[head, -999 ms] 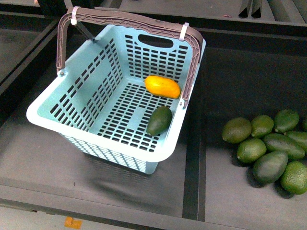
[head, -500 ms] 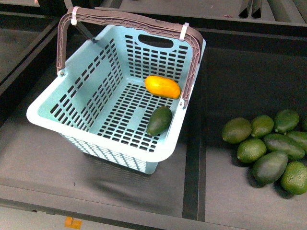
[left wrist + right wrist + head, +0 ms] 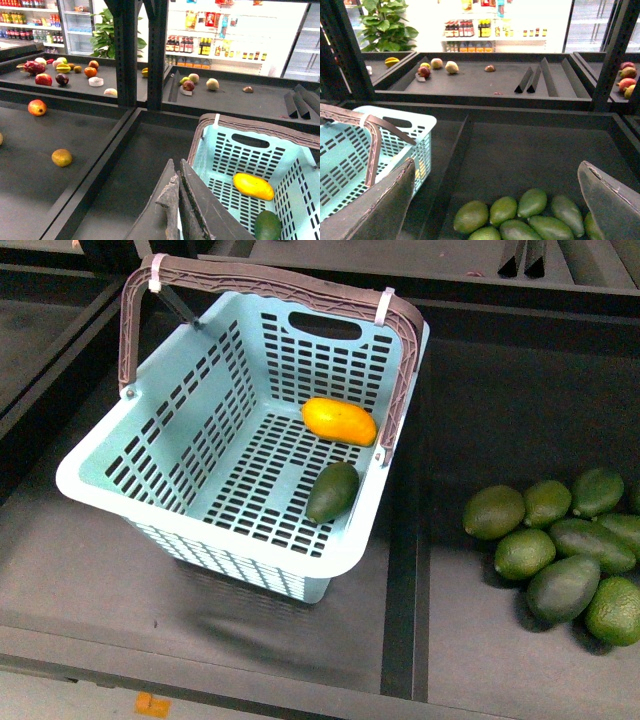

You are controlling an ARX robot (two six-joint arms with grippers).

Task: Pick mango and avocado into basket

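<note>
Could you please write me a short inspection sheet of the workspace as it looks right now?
Surface: dark shelf split by raised dividers.
Job's things: mango and avocado both lie on the floor of the basket, apart from each other.
Clutter: pile of loose avocados in the bay right of the basket; scattered fruit on shelves to the left.
Grippers: left gripper looks shut, empty; right gripper open, empty, above the avocado pile.
Cables: nothing seen.
Surroundings: shop shelves with bottles, a potted plant.
</note>
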